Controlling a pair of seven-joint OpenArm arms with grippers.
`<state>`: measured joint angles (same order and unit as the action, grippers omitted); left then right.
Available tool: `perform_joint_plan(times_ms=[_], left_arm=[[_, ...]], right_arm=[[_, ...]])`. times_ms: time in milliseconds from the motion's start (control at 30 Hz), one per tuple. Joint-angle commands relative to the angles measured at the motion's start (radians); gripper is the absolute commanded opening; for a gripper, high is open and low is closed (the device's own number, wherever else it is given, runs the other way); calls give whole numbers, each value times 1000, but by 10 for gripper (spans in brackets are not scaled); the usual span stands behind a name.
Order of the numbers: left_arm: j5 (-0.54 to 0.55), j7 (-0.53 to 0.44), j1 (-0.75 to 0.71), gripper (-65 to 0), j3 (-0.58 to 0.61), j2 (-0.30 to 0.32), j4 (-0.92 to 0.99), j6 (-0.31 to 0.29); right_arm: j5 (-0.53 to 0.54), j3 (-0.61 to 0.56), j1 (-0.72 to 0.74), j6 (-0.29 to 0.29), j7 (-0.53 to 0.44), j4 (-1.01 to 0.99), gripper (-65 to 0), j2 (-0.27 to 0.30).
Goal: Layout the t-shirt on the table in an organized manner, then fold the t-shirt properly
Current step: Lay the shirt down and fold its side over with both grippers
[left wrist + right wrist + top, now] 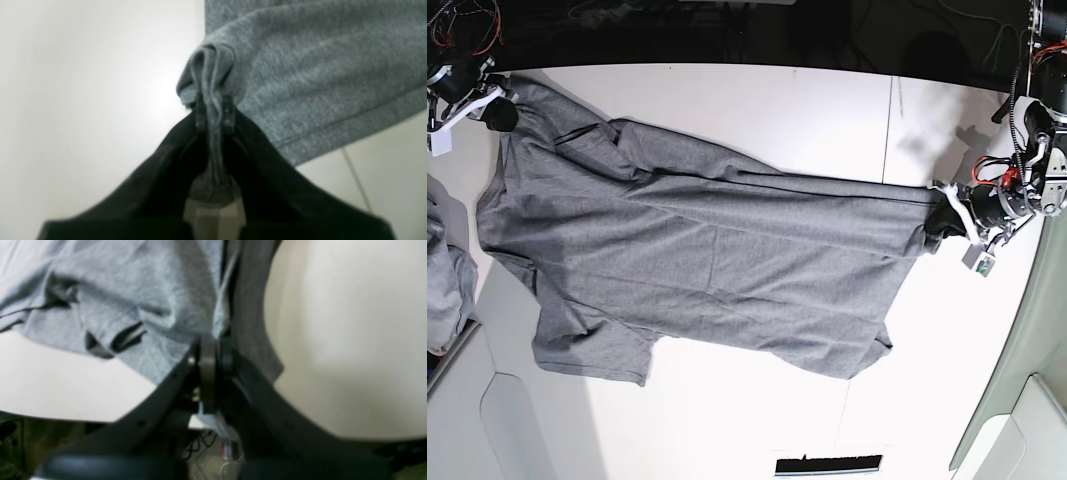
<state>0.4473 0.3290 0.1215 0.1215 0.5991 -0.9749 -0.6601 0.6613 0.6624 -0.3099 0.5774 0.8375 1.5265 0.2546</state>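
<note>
Across the middle of the white table (757,110), the heather-grey t-shirt (697,260) lies stretched between the two arms, running from the far left corner in the base view to a pinched point at the right. Its cloth is mostly flat, with long creases fanning from the right-hand corner, one short sleeve spread toward the lower left and the hem edge curling near the bottom right. The left gripper (215,115), at the base view's right, has its jaws closed narrowly on a bunched fold of the shirt's corner; in the left wrist view, the gathered cloth rises between the two dark fingers and a stitched hem runs off to the right. The right gripper (213,353), at the base view's upper left corner, is clamped on another edge of the shirt, its jaws nearly together with fabric hanging between them. Beside the left gripper a thin dark seam line (888,130) crosses the tabletop. At the left border of the base view, a separate heap of grey cloth (445,290) sits apart from the shirt.
</note>
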Motion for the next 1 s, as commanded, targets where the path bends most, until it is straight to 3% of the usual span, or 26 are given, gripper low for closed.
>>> perform_joint_plan(times_ms=[0,133,300,433,733,967], left_arm=[[-2,32,-2,-650,-5,36,-6,9],[57,90,-43,-650,-5,69,-8,-38],[170,110,-119,-650,-5,69,-10,-38],[197,126,-192,-650,-15,66,-32,-38],[200,133,-418,-650,-153,61,-225,-38],[200,133,-534,-650,-316,7,-301,-38]], right_arm=[[6,2,8,6,-23,12,-650,29],[-8,-29,44,6,-31,3,-650,83],[-36,-129,107,6,-34,-78,-650,160],[-35,-203,150,6,-34,-167,-650,199],[-32,-220,163,6,-33,-197,-650,204],[-33,-220,163,6,-33,-197,-650,205]])
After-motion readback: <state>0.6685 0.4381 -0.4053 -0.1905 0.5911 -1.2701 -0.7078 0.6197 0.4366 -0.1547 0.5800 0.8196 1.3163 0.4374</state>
